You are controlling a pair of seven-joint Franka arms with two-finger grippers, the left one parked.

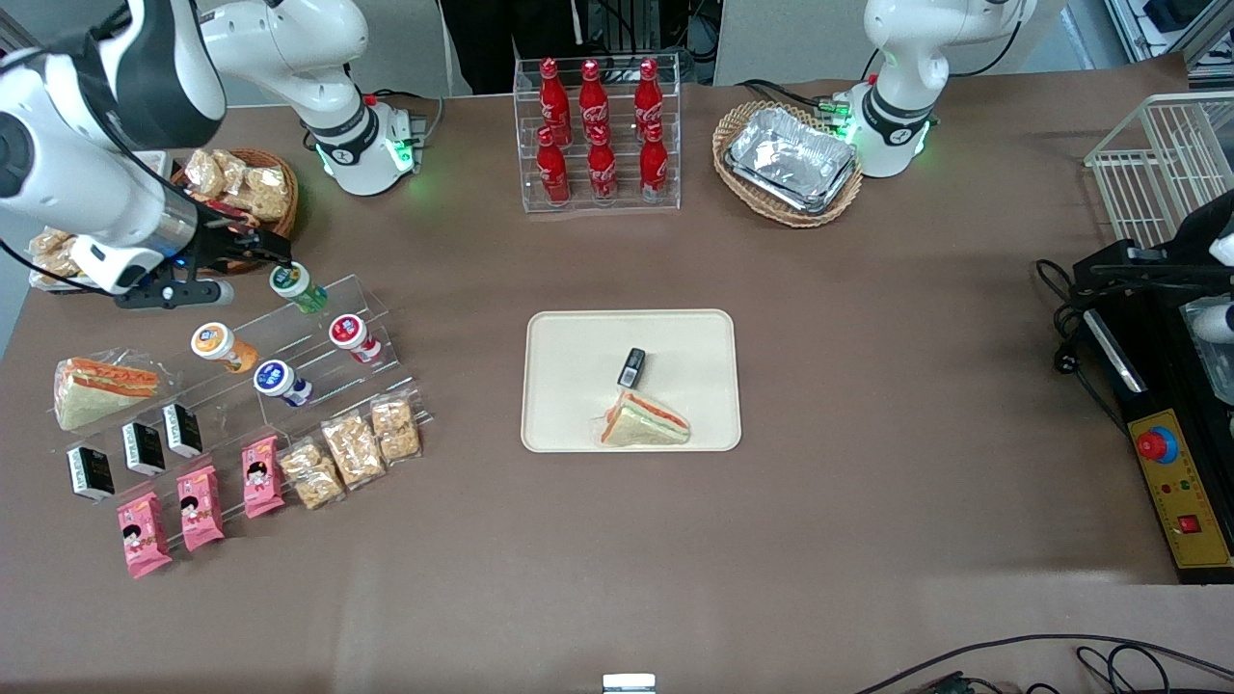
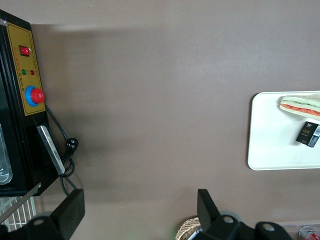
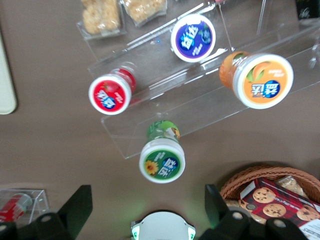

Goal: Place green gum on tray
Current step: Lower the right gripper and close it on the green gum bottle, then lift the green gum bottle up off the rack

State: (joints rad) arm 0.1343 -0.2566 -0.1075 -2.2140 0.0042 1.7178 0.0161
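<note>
The green gum (image 1: 297,287) is a small green bottle with a white lid. It lies on the top step of a clear acrylic stand (image 1: 318,337) at the working arm's end of the table. In the right wrist view its lid (image 3: 162,161) faces the camera. My gripper (image 1: 275,255) hovers high above and beside the gum, farther from the front camera. It is open, its fingers (image 3: 80,205) spread wide and holding nothing. The cream tray (image 1: 578,386) lies mid-table and also shows in the left wrist view (image 2: 272,135).
Orange (image 1: 220,345), red (image 1: 353,336) and blue (image 1: 281,380) gum bottles share the stand. A sandwich (image 1: 644,422) and a small black box (image 1: 631,366) lie on the tray. A snack basket (image 1: 246,188) is close to the stand. A cola rack (image 1: 598,135) and a foil-tray basket (image 1: 789,162) stand farther back.
</note>
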